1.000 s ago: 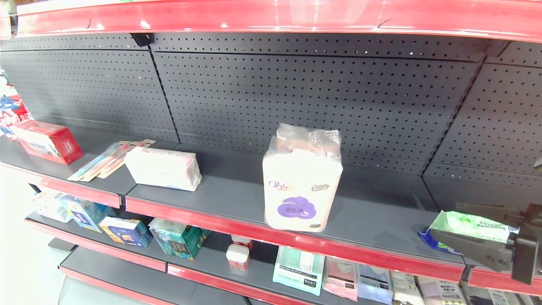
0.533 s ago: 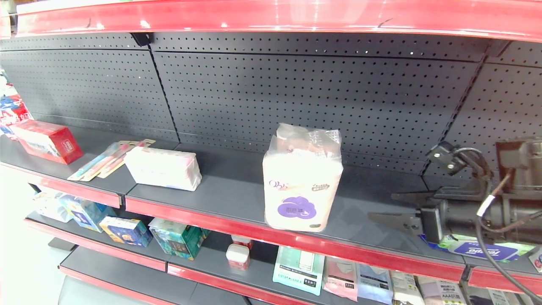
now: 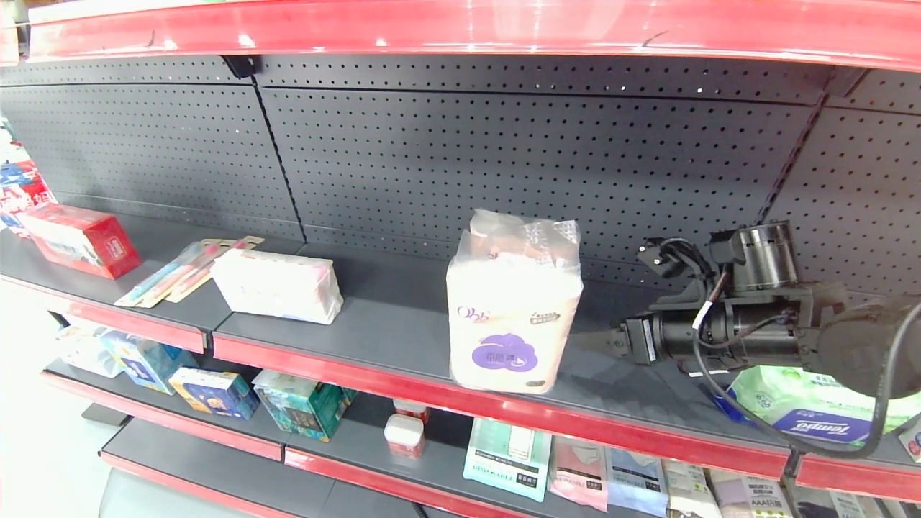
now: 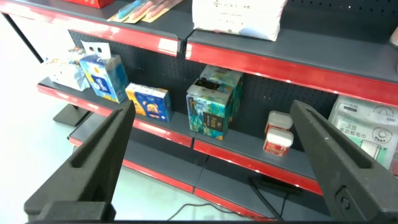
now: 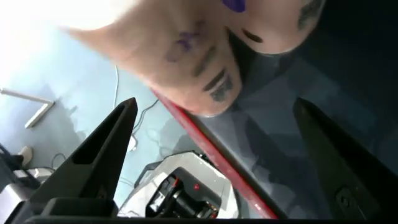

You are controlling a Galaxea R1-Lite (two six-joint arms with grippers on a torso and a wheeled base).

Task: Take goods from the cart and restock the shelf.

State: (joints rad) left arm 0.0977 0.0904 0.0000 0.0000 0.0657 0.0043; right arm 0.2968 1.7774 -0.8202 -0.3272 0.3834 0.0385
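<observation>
A tall white pack of paper rolls (image 3: 512, 302) with a purple mark stands upright near the front edge of the dark shelf (image 3: 388, 316). My right gripper (image 3: 591, 340) hovers just right of it, level with its lower half and pointing at it. The right wrist view has this gripper (image 5: 211, 130) open, with the roll pack (image 5: 186, 43) close ahead of the spread fingers. Under the right arm, a green and white wipes pack (image 3: 806, 403) lies flat on the shelf. My left gripper (image 4: 211, 143) is open and holds nothing, low in front of the lower shelves.
Further left on the shelf are a flat white tissue pack (image 3: 277, 285), carded toothbrushes (image 3: 183, 270) and a red box (image 3: 83, 239). A perforated back panel (image 3: 504, 158) closes the rear. Lower shelves hold boxes, among them a teal box (image 4: 214, 102), and hanging packets (image 3: 507, 457).
My right arm has moved away from the wipes pack at the shelf's right end, and swung left to just beside the roll pack.
</observation>
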